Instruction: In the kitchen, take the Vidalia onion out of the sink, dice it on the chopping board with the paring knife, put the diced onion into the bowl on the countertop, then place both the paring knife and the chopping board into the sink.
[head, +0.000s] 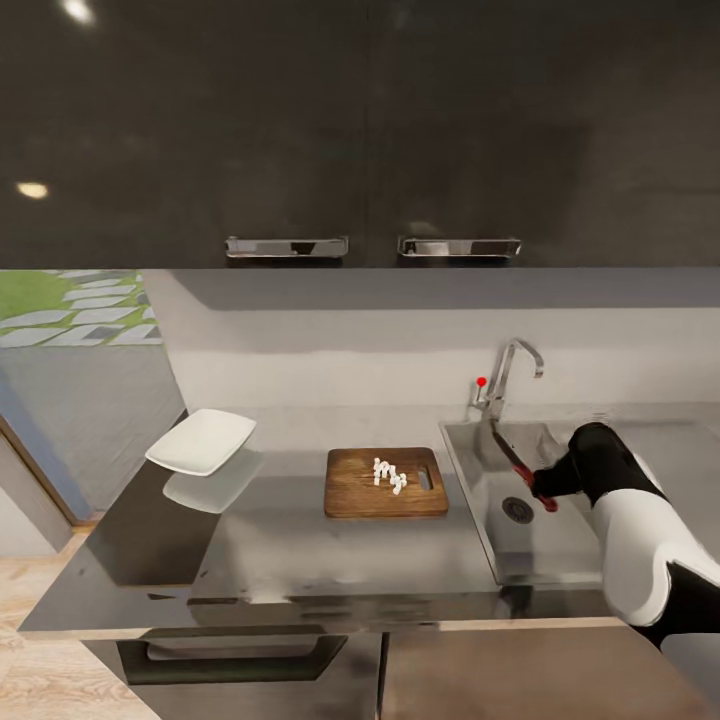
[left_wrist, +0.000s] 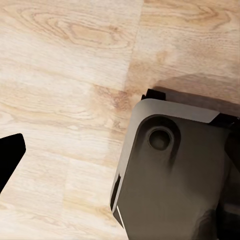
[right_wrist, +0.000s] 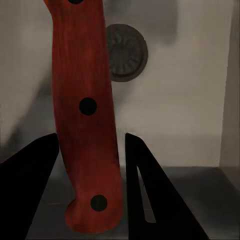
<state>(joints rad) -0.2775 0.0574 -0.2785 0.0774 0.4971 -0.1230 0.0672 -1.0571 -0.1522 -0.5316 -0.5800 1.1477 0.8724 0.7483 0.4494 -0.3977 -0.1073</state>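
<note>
The paring knife (head: 522, 468) hangs over the sink (head: 470, 455) with its dark blade pointing up toward the tap. My right gripper (head: 545, 489) is shut on its reddish handle (right_wrist: 87, 115), black fingers (right_wrist: 30, 190) on both sides, the round drain (right_wrist: 126, 52) below. The chopping board (head: 350, 495) lies on the countertop (head: 280, 560) left of the sink, carrying the diced onion (head: 388, 475) as a small heap of white cubes. The white bowl (head: 202, 441) sits at the counter's left end. My left gripper (left_wrist: 125, 152) hangs open over the wooden floor.
A chrome tap (head: 512, 368) with a red knob (head: 481, 381) stands behind the basin. Glossy black wall cabinets (head: 360, 130) hang overhead. The robot's grey base (left_wrist: 175, 175) sits on the floor beneath the left wrist.
</note>
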